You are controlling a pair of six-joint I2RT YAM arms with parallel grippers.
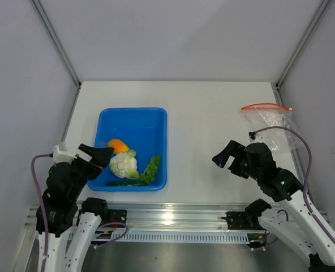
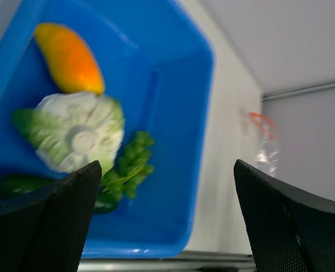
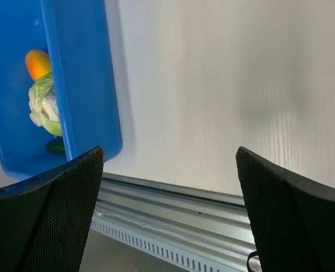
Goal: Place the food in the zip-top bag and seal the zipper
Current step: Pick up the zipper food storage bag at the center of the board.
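Observation:
The food lies in a blue tray (image 1: 159, 122) at the left: an orange-yellow fruit (image 1: 118, 145), a cauliflower head (image 1: 124, 164), a green grape bunch (image 1: 151, 169) and a dark cucumber (image 1: 126, 183). My left gripper (image 1: 102, 160) hovers open over the tray's near left corner, beside the cauliflower (image 2: 77, 136) and the fruit (image 2: 71, 56); nothing is between its fingers (image 2: 43, 226). The clear zip-top bag (image 1: 272, 124) lies flat at the far right, its orange-red zipper (image 1: 265, 106) along the far edge. My right gripper (image 1: 227, 154) stands open and empty over bare table, left of the bag.
A metal rail (image 1: 173, 218) runs along the table's near edge, also visible in the right wrist view as the rail (image 3: 184, 198). White enclosure walls and slanted corner posts (image 1: 57, 42) bound the table on three sides. White tabletop (image 1: 207, 130) separates tray and bag.

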